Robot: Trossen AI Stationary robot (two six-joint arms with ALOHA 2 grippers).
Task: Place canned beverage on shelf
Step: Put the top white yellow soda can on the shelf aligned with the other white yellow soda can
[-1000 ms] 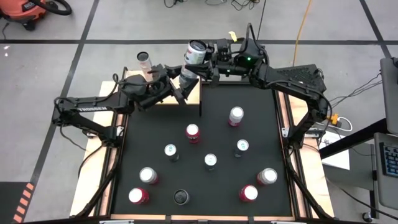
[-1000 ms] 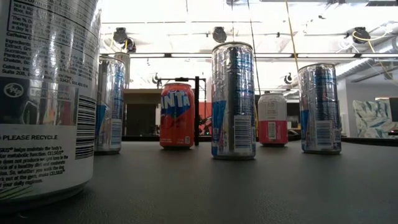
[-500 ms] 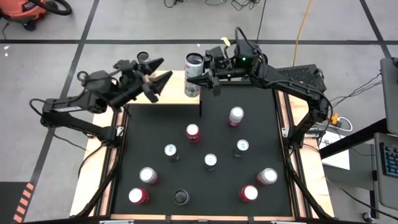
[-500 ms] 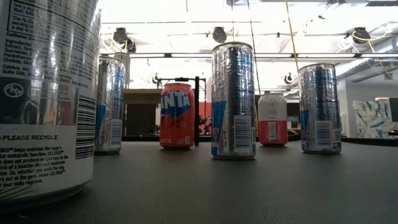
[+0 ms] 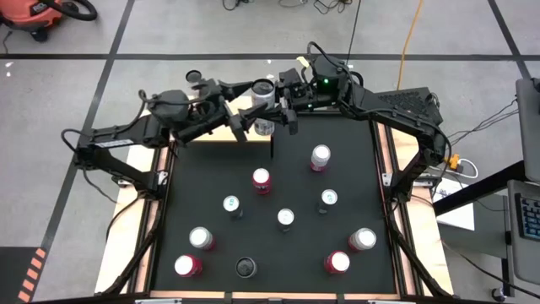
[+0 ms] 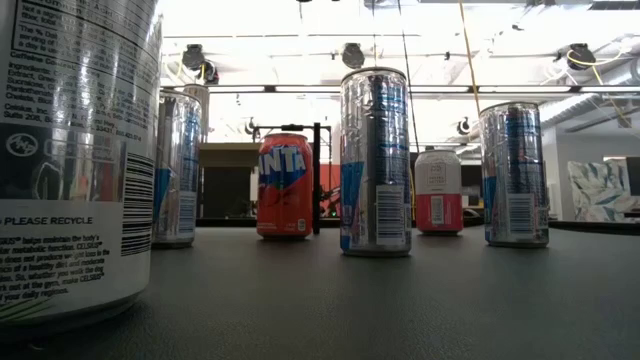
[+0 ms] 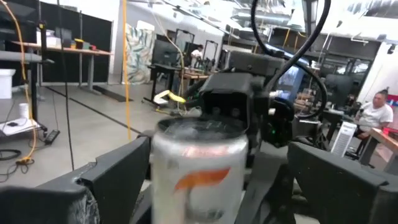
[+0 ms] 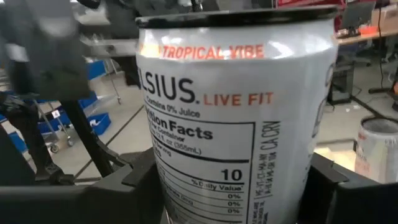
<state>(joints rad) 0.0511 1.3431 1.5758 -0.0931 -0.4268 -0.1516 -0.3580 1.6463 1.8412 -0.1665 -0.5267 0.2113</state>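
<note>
Two hands are met at a white can [image 5: 264, 95] held upright over the shelf [image 5: 221, 133] at the desk's [image 5: 354, 194] far edge: it is gripped by the right hand [image 5: 282, 103], while the left hand [image 5: 239, 118] is spread wide around it.

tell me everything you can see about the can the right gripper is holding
The can is a tall white and silver Celsius can, with orange "Tropical Vibe" and "Live Fit" lettering and a black-printed white nutrition panel. It stands upright at the shelf at the table's far edge, gripped by the right gripper. The left gripper, open, has its fingers on either side of it. Whether its base rests on the wood cannot be told.
</note>
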